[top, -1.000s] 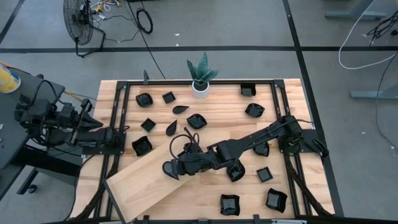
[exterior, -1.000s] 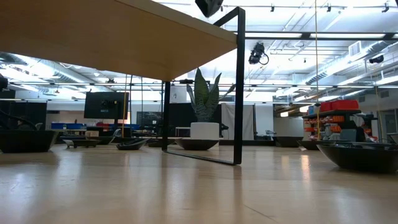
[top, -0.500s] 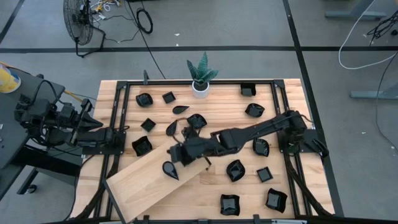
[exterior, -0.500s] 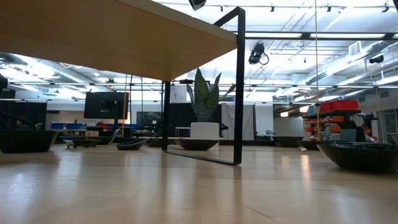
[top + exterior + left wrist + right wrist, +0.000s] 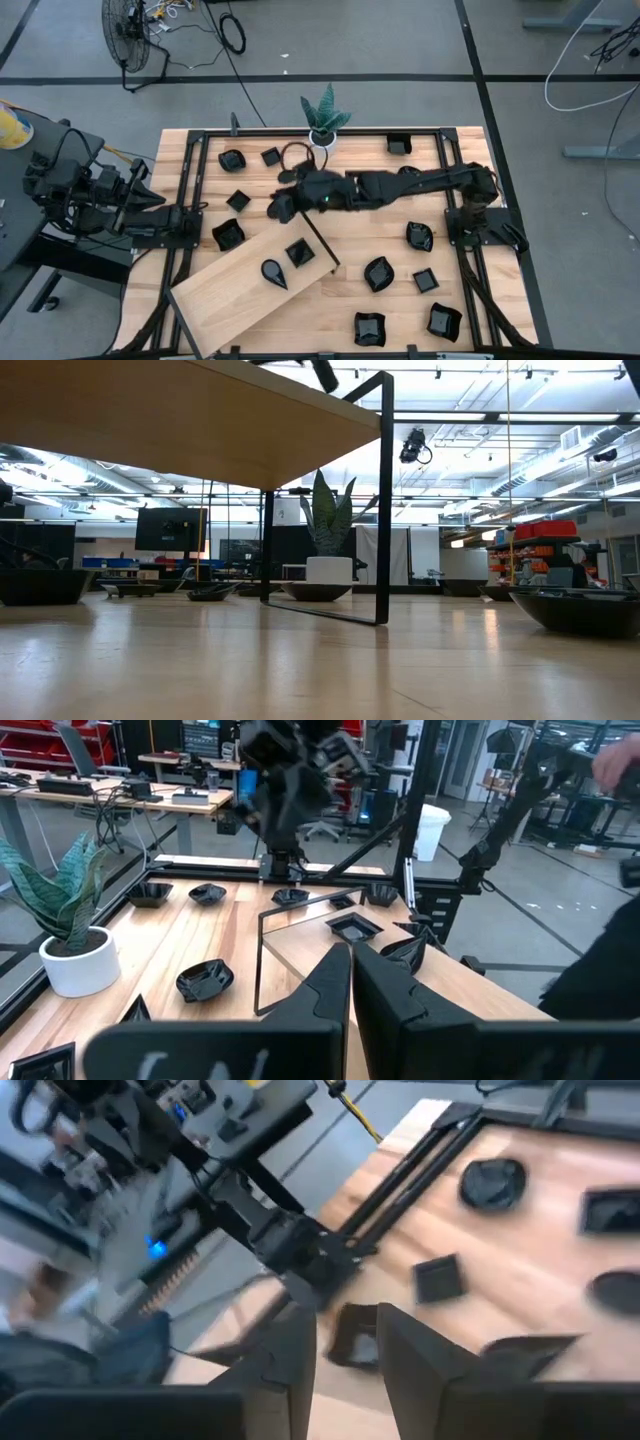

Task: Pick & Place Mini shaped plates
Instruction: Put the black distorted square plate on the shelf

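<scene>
Square plate dropped on the board, reaching for another.
I am swinging my right gripper [image 5: 281, 206], fingers parted and empty, away from the square plate [image 5: 298, 253] on the board [image 5: 225, 295], toward the far plates.

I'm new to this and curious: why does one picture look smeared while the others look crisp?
Right wrist view: motion blur streaks the small black plates and the frame. High view: sharp, evenly lit. Low view: bright ceiling lights, a sheen on the table. Left wrist view: only the moving right arm is soft.

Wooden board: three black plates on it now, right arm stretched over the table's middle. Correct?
Not quite. The high view shows two plates on the wooden board: a teardrop plate and a square plate. The right arm does stretch over the table's middle.
</scene>
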You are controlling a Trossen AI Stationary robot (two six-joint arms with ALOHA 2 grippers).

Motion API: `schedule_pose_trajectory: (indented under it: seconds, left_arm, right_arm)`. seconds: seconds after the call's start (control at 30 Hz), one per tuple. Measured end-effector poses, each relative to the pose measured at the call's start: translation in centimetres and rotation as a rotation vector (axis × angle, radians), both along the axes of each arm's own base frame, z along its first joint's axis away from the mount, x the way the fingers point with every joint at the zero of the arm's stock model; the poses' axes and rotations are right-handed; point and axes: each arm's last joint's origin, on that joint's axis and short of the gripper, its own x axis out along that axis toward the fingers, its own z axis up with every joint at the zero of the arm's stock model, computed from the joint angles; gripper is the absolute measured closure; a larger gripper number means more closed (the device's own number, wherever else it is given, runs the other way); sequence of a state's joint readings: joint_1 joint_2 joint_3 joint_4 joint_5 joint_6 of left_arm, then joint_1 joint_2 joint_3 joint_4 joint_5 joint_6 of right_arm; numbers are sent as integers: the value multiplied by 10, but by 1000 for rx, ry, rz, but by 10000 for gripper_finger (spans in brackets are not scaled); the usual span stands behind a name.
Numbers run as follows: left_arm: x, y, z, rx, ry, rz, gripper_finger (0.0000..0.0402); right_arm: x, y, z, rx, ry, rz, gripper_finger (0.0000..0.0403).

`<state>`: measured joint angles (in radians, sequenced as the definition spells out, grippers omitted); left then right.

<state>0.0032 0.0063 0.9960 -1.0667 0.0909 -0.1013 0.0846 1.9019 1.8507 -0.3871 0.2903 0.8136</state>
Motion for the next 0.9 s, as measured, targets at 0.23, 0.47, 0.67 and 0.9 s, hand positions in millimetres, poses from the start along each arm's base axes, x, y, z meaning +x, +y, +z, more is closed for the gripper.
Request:
schedule_pose_trajectory:
  seconds: [0.23, 0.47, 0.67, 0.9]
  left_arm:
    - [0, 0, 0, 0, 0, 0, 383]
    - [0, 0, 0, 0, 0, 0, 383]
    - [0, 0, 0, 0, 0, 0, 383]
    - [0, 0, 0, 0, 0, 0, 383]
  right_arm:
    - [-18, -46, 15, -146, 87, 58, 291]
    - [-50, -88, 13, -295, 172, 47, 291]
    - [-94, -109, -13, -348, 265, 19, 291]
    - [-145, -120, -45, -424, 368, 24, 291]
